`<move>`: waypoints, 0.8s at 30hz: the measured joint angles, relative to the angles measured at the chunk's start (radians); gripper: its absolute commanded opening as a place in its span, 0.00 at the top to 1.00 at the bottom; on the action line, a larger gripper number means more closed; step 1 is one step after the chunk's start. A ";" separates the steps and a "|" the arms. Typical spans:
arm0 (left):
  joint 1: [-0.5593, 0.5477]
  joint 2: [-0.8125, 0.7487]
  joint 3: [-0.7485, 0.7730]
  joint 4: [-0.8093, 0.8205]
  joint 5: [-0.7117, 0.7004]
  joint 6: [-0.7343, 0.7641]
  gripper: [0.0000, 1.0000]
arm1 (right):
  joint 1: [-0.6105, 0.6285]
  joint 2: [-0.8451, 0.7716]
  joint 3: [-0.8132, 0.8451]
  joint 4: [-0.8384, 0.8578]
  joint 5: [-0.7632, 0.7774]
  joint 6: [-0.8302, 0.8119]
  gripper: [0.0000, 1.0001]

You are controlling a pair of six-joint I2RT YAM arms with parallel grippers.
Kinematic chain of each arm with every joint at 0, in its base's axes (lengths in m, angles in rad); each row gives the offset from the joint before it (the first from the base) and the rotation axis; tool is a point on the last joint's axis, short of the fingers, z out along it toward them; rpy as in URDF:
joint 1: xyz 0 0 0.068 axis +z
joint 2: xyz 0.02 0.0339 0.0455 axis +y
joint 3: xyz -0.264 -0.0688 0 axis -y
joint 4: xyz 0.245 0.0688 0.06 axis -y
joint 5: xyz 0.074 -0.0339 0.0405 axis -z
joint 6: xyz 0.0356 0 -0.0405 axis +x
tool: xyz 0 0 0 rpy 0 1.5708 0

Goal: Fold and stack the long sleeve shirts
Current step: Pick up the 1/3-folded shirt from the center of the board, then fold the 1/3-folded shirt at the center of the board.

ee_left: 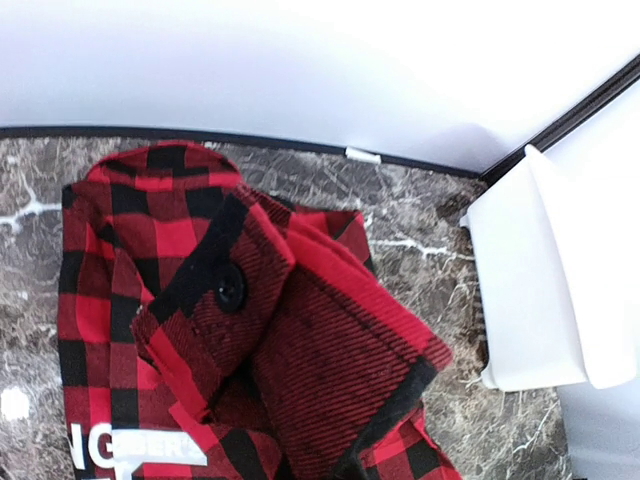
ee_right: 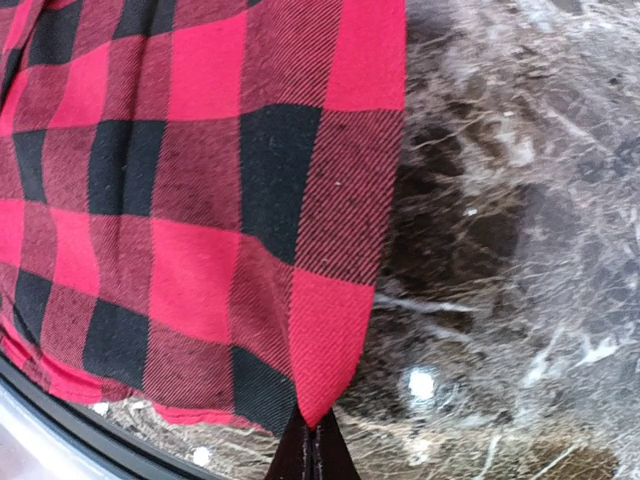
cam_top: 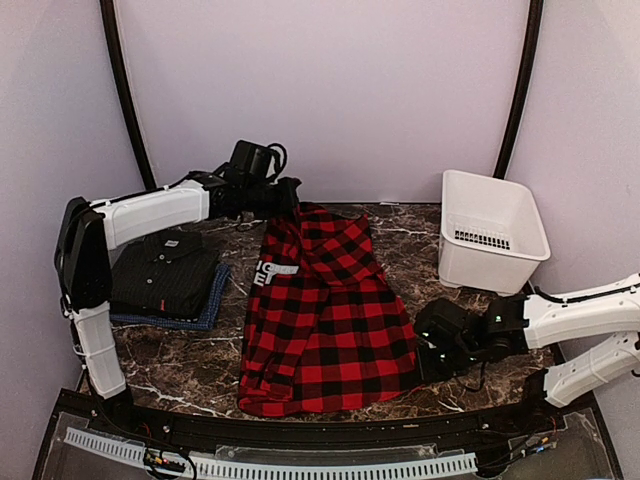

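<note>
The red-and-black checked shirt (cam_top: pixel 325 315) lies spread down the middle of the table, its white letters (cam_top: pixel 265 272) near the left edge. My left gripper (cam_top: pixel 288 202) is shut on its sleeve near the cuff and holds that part lifted. In the left wrist view a buttoned cuff and folded cloth (ee_left: pixel 300 350) hide the fingers. My right gripper (cam_top: pixel 425 348) is shut on the shirt's near right corner; its black tips (ee_right: pixel 313 455) pinch the red hem (ee_right: pixel 325 370) just above the tabletop. At the left, a folded black shirt (cam_top: pixel 165 265) rests on a folded blue one (cam_top: pixel 213 303).
A white plastic basket (cam_top: pixel 490 235) stands at the back right, seen also at the right of the left wrist view as the basket (ee_left: pixel 540 280). The dark marble table (cam_top: pixel 180 370) has a black raised rim along its near edge.
</note>
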 measured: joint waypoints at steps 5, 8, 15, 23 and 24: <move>0.030 -0.040 0.044 -0.006 -0.005 0.032 1.00 | 0.026 0.001 0.006 0.009 -0.014 -0.004 1.00; 0.058 -0.046 0.044 -0.010 -0.006 0.048 1.00 | 0.042 0.014 0.033 0.011 -0.017 -0.008 1.00; 0.136 -0.072 0.064 -0.020 0.004 0.084 1.00 | 0.075 0.109 0.143 0.022 -0.020 -0.030 1.00; 0.229 -0.146 0.105 -0.006 0.021 0.126 1.00 | 0.093 0.223 0.247 0.072 -0.053 -0.078 1.00; 0.240 -0.153 0.108 -0.003 0.025 0.129 1.00 | 0.094 0.238 0.259 0.080 -0.063 -0.085 1.00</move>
